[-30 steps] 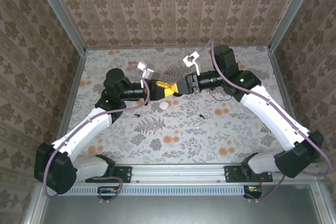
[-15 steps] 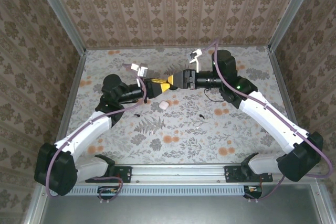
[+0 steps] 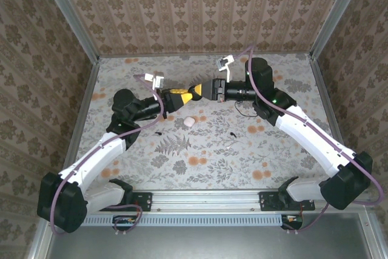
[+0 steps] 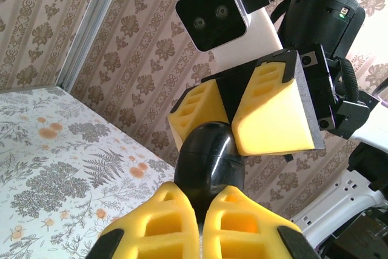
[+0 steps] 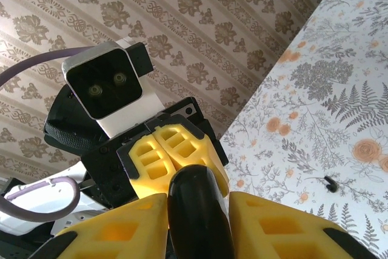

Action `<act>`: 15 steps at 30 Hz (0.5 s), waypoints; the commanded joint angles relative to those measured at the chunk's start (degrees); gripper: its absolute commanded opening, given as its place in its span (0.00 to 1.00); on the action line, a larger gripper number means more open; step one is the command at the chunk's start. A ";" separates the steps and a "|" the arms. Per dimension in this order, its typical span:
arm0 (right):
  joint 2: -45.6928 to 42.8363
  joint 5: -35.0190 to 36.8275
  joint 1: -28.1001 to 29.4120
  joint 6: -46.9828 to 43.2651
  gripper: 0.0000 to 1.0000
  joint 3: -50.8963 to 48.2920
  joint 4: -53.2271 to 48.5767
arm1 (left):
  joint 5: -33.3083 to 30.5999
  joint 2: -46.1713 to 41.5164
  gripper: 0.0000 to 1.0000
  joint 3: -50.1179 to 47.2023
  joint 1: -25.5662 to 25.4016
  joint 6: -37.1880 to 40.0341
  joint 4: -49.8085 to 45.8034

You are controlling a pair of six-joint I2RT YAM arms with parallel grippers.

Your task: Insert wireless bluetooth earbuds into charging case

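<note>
A glossy black oval pod [image 4: 209, 162] with a seam across it hangs above the table between both grippers. My left gripper [image 4: 200, 201] is shut on one end of it, fingers nearly together. My right gripper [image 5: 197, 199] is shut on the other end [image 5: 197, 216], one yellow pad on each side. In the top view the left gripper [image 3: 180, 94] and right gripper [image 3: 201, 89] meet tip to tip over the table's far middle. The white charging case [image 3: 189, 122] lies on the table just below them. Two tiny black earbuds [image 3: 159, 133] [image 3: 231, 134] lie apart on the cloth; one earbud [image 5: 329, 181] is also in the right wrist view.
The floral tablecloth [image 3: 206, 156] is walled with patterned panels on three sides. A thin black cable [image 3: 245, 108] loops on the cloth beside the right arm. Metal frame posts [image 3: 91, 71] mark the back corners. Bare cloth lies toward the near edge.
Both grippers have drifted toward the back wall, still tip to tip. The right jaws closed in slightly on the black pod. The left jaws stayed shut.
</note>
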 commanded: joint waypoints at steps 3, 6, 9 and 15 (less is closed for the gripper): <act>1.33 -4.22 1.17 -3.89 0.17 2.27 -1.66 | -2.19 -0.62 0.00 0.32 0.54 -1.31 1.00; 1.99 -4.57 1.21 -7.10 0.11 4.02 -4.73 | -1.29 -0.78 0.11 0.93 0.64 0.07 -1.36; 2.89 -5.26 0.99 -12.21 0.08 7.00 -10.65 | 1.49 -1.18 0.29 2.82 1.06 3.22 -7.36; 3.84 -8.08 -0.21 -21.78 0.05 12.37 -20.73 | 4.17 -3.28 0.49 4.52 4.41 7.96 -16.77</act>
